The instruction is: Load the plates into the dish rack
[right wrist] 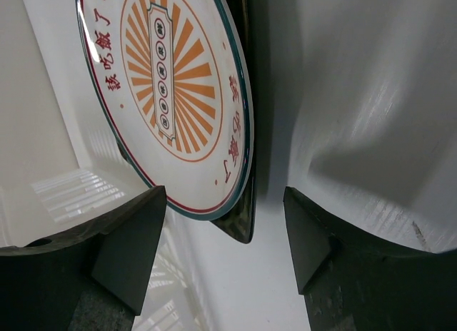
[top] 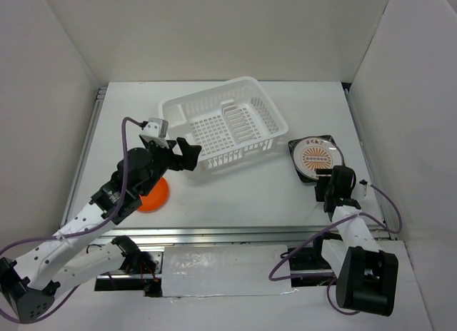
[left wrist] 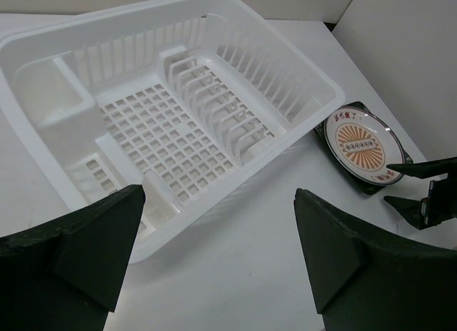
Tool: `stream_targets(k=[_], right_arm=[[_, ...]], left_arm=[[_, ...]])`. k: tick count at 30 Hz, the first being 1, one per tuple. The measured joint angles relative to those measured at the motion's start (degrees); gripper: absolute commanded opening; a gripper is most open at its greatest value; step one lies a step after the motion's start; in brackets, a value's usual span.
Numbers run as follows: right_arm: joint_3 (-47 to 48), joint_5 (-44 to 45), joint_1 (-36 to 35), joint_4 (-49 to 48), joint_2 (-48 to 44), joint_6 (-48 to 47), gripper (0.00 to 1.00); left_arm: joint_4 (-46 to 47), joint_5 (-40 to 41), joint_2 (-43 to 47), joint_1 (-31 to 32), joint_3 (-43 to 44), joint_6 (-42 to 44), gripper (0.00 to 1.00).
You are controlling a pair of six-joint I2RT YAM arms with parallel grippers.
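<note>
Appearing only overhead: the small orange plate [top: 158, 196].

You are looking at a white tabletop [top: 250, 202] boxed in by plain white panels: a back wall [top: 228, 31], a left wall [top: 43, 95] and a right wall [top: 410, 110] (all three bare and matte). A metal rail [top: 235, 235] runs along the near edge, with a crinkled white sheet [top: 221, 270] just below it. The light is soft and even, and the tabletop gives back a pale sheen with faint shadows.
</note>
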State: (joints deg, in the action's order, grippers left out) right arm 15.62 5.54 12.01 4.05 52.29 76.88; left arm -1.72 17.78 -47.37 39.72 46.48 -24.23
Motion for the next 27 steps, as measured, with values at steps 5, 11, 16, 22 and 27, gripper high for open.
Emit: stream_targets(k=[5, 11, 16, 22, 27], right_arm=[[0.0, 0.81, 0.33, -1.25, 1.73, 0.22, 0.74], [0.0, 0.9, 0.92, -2.91, 4.79, 0.39, 0.72], [-0.02, 0.83, 1.38, -5.11, 8.11, 0.76, 0.66], [-0.02, -0.17, 2.23, -9.27, 11.34, 1.46, 0.63], [-0.02, -0.39, 2.32, -9.99, 11.56, 1.4, 0.54]], left_arm=[[0.02, 0.0, -0.96, 0.0, 0.0, 0.04, 1.0], [0.09, -0.02, -1.33, 0.0, 0.02, 0.04, 0.99], [0.24, 0.0, -1.36, 0.0, 0.0, 0.07, 0.99], [0.39, 0.0, -1.66, 0.0, 0.0, 0.09, 0.99], [0.42, 0.02, -1.79, 0.0, 0.0, 0.09, 0.99]])
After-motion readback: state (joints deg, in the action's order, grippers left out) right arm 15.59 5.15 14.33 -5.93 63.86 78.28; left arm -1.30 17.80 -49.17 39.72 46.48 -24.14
